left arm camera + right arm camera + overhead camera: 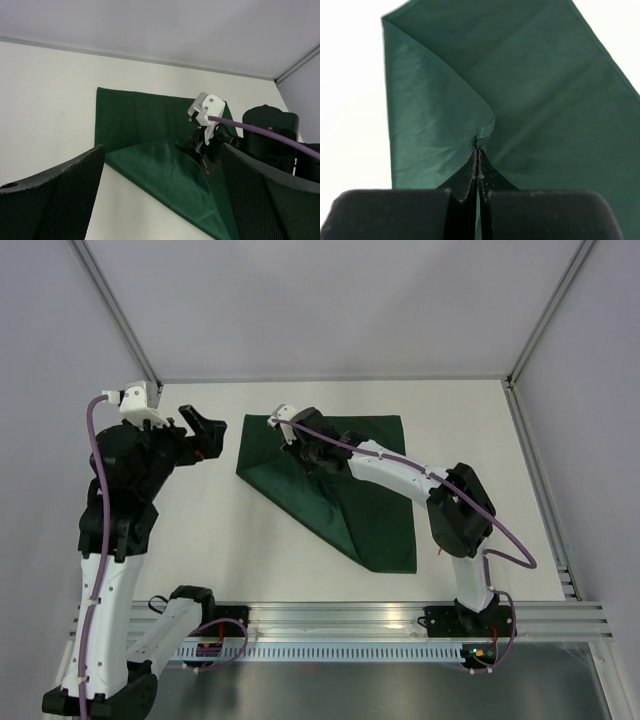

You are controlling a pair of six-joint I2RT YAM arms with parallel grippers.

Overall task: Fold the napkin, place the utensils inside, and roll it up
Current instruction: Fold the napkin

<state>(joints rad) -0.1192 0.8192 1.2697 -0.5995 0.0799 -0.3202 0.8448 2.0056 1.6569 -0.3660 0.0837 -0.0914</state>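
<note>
Two right fingers pinch the partly folded napkin.

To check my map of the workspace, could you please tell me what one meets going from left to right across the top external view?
First the left hand → napkin → right arm's elbow → right side rail.

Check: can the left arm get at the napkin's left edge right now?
Probably yes. The left claw is open and hangs just beside that edge of the napkin, with only table between. The right claw, shut on a fold, sits farther in.
</note>
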